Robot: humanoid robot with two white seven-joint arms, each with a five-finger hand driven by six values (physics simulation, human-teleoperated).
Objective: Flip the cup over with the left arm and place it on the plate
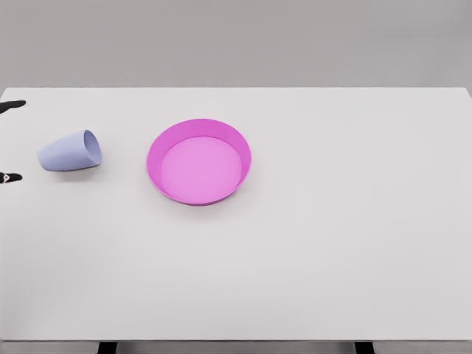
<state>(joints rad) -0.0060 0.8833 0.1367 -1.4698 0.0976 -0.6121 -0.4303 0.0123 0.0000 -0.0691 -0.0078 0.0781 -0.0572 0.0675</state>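
The cup (70, 151), smooth pale lilac and tapered, is lying on its side on the matte white table (310, 258), mouth facing the plate (198, 161); that glossy pink round dish is sitting near; dark fingertips (12, 105) are peeking at the left edge; grip unreadable.

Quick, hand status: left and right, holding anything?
Left hand: only dark fingertips show at the table's left edge; state cannot be told, not touching the cup.
Right hand: not in view.
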